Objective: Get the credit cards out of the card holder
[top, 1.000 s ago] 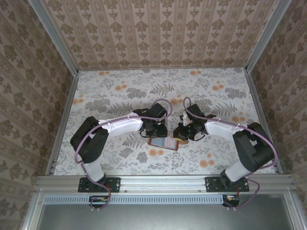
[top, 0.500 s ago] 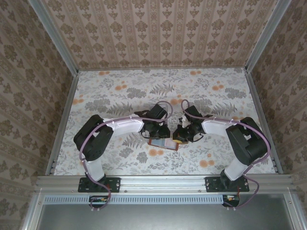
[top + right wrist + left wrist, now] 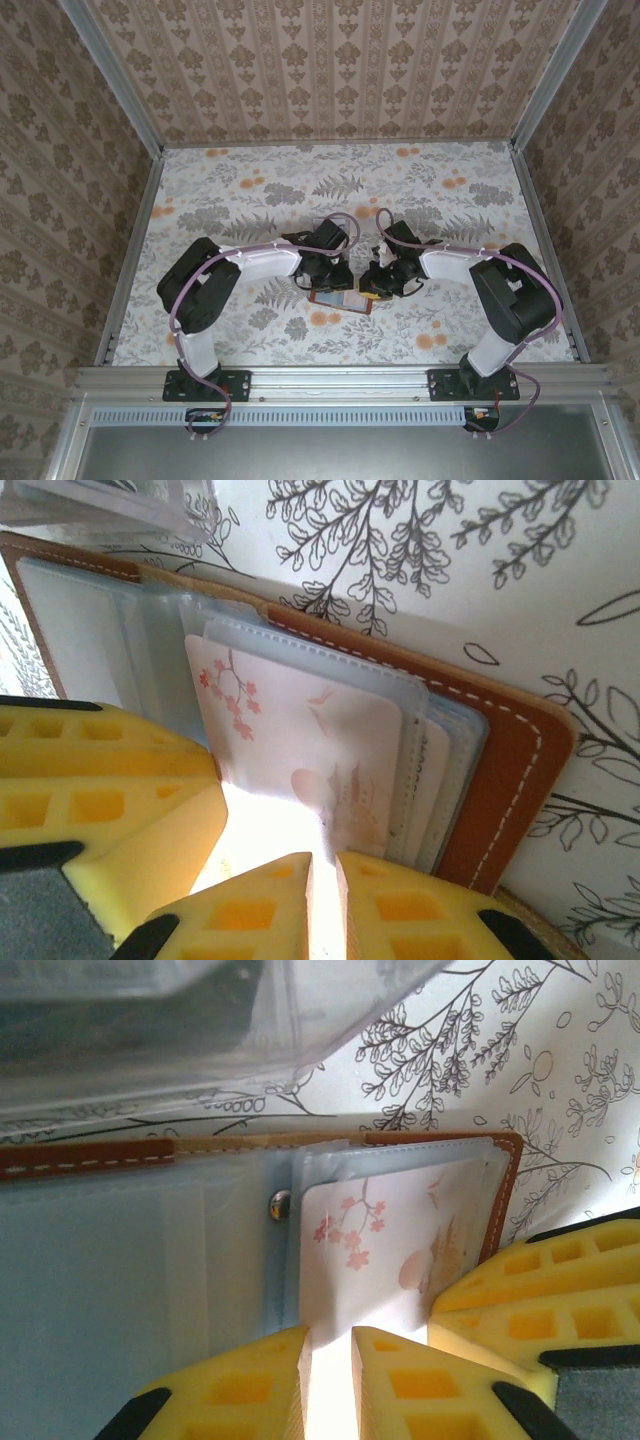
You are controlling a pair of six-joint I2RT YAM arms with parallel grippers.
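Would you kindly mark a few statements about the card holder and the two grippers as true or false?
1. The card holder lies open on the table. True.
2. A card printed with pink blossoms is tucked inside it. True.
3. Its leather is black. False: it is reddish-brown.
4. The left gripper and right gripper are far apart. False: both are at the card holder, side by side.

Overhead view looks down; wrist views close, sharing card holder (image 3: 90, 1155).
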